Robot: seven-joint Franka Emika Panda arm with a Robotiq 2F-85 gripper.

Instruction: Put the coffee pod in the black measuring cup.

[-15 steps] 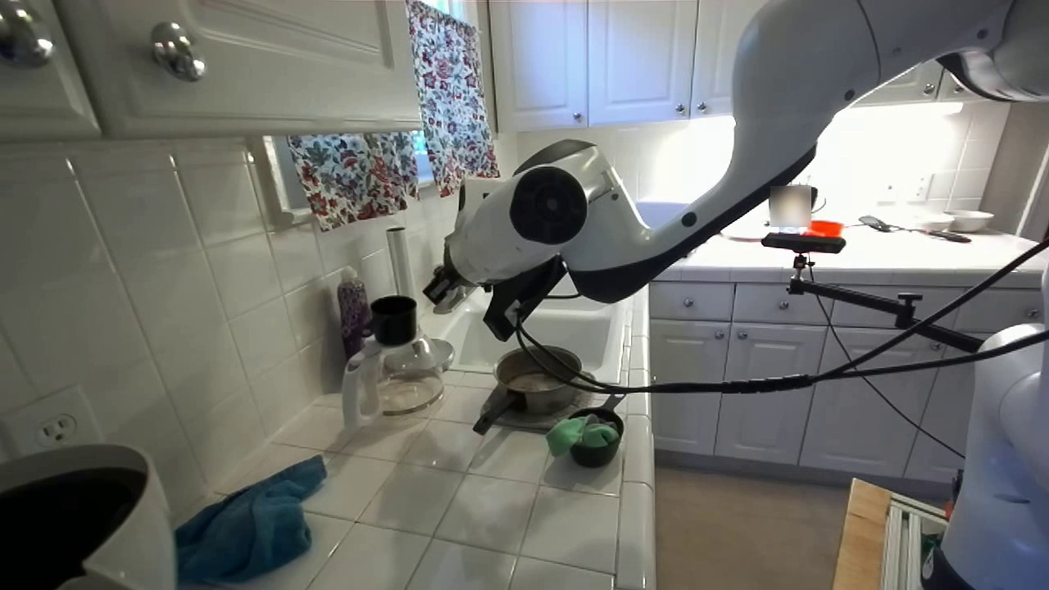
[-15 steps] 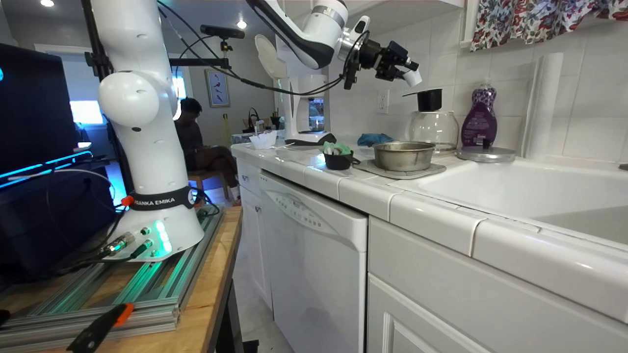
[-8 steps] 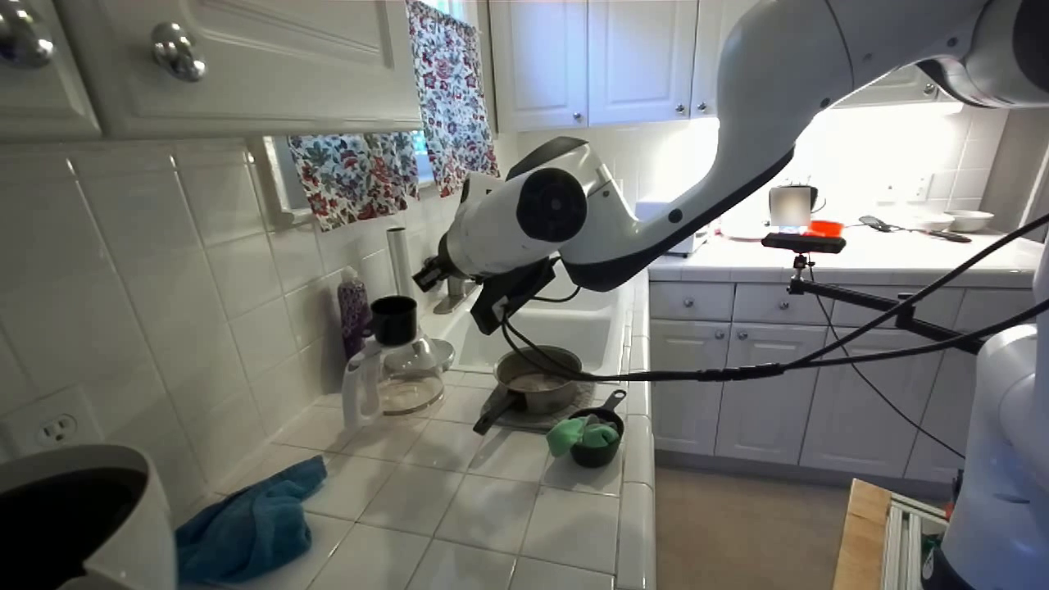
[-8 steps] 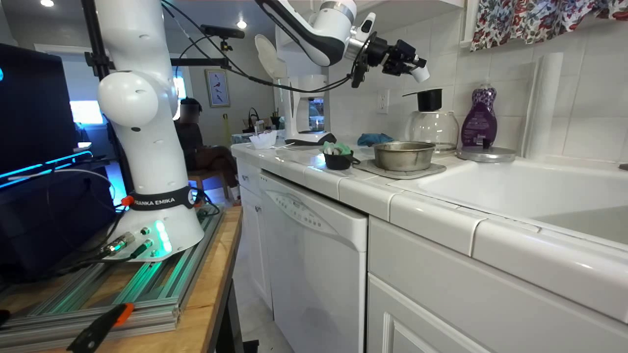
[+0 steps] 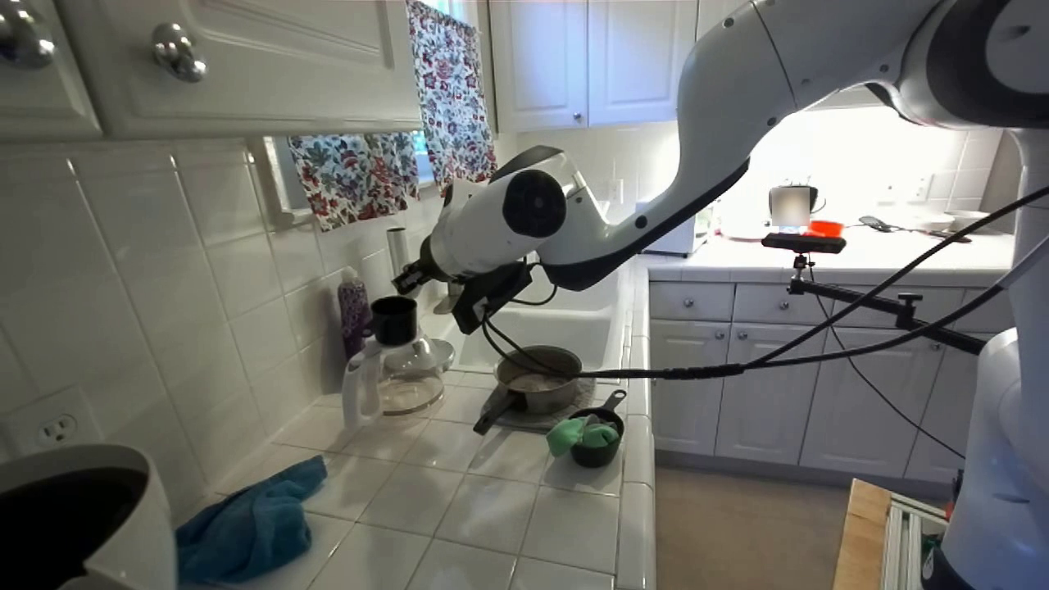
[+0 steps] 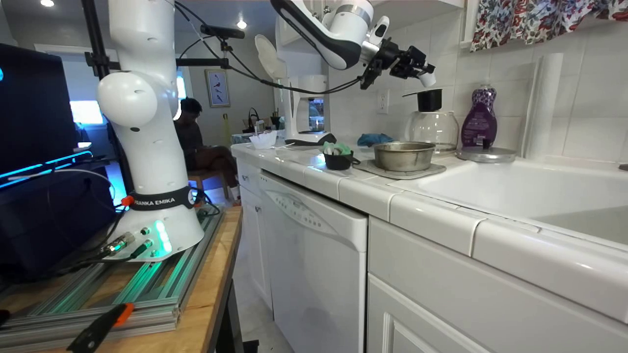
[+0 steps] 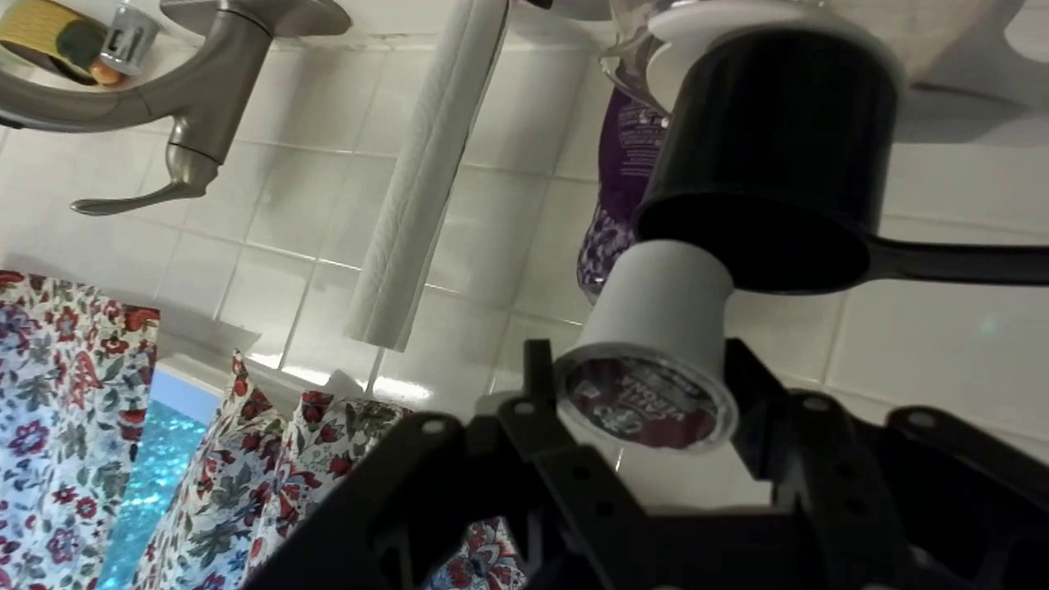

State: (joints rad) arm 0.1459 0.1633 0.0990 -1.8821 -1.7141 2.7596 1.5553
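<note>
The coffee pod (image 7: 653,346) sits in the gripper (image 7: 639,369), jaws parted only to its width, holding its sides at the lid end. Likely light, thin plastic that dents if squeezed; best held near the stiffer rim. It is tilted, base toward the mouth of the black cup (image 7: 778,139) atop the glass pot (image 6: 434,127). Open air above; cup's edge is what to clear. Whether they touch, cannot tell.
</note>
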